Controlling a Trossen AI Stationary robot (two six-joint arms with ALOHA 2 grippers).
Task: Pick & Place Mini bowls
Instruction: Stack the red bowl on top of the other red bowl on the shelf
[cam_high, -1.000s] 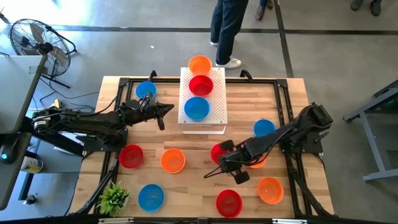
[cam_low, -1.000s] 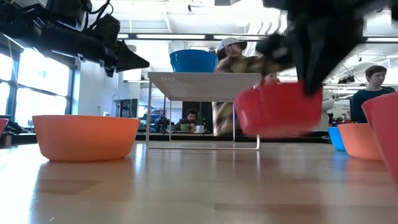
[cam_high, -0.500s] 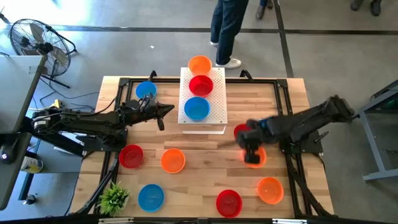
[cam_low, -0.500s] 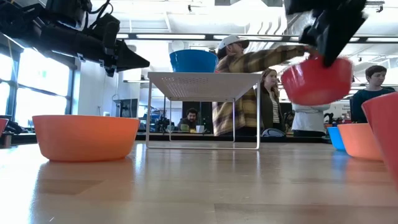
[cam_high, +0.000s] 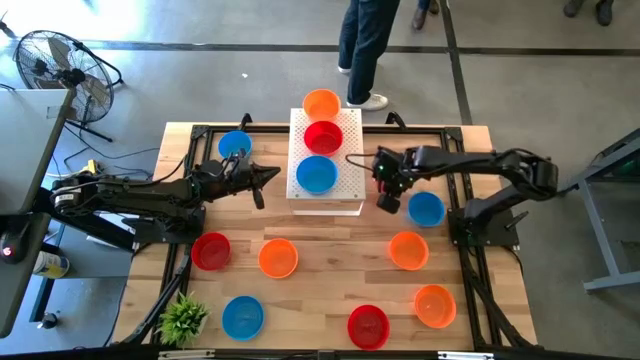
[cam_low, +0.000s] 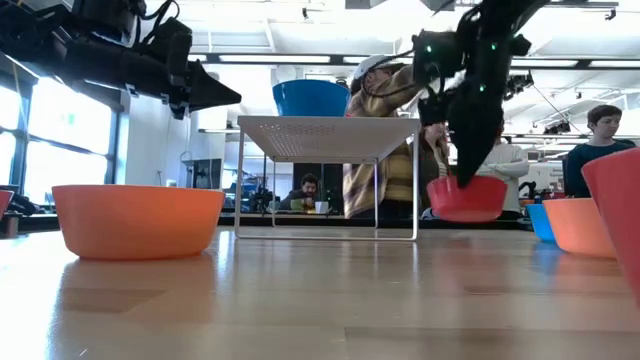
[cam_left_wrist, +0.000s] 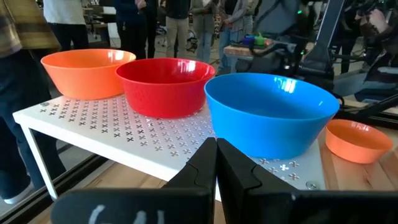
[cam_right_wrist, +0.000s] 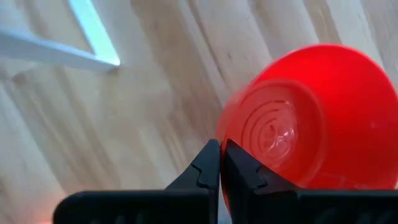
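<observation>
The right gripper (cam_high: 388, 192) pinched a red mini bowl (cam_low: 466, 197) by its rim, just beside the white platform's (cam_high: 349, 150) right edge; lowering it level suited best.

Wooden table (cam_high: 320, 250) with a black frame along its edges. White perforated platform (cam_high: 345, 165) stands at the table's far middle on thin legs. Small green plant (cam_high: 183, 318) at the near left corner. Floor fan (cam_high: 55, 62) on the grey floor, far left. One person (cam_high: 365, 45) stands just beyond the platform; several more people (cam_low: 605, 135) stand in the room behind.
</observation>
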